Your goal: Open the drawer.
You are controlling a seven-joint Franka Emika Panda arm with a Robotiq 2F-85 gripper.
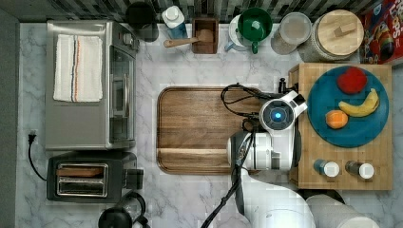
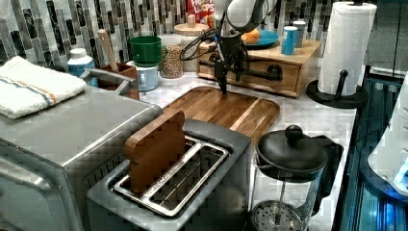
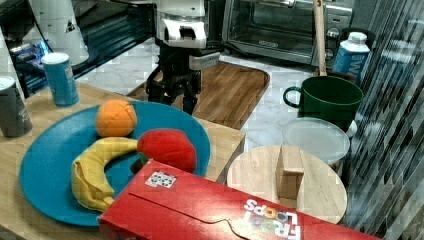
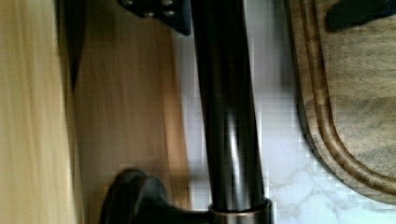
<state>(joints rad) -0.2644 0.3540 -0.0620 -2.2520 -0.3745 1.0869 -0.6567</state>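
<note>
Black bar handle (image 4: 229,116) runs close under the wrist camera, between the gripper's (image 2: 226,77) open fingers, one on each side, not yet clamped. Behind sits the drawer (image 2: 250,77), shut in its stand beside the tray (image 1: 199,128). Rigid and probably light-sliding; grip the bar mid-length.

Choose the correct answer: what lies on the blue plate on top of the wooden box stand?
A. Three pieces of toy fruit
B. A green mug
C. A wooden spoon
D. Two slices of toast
A: the blue plate carries a red fruit, a yellow banana and an orange fruit; the green mug stands apart, at the back of the counter.
</note>
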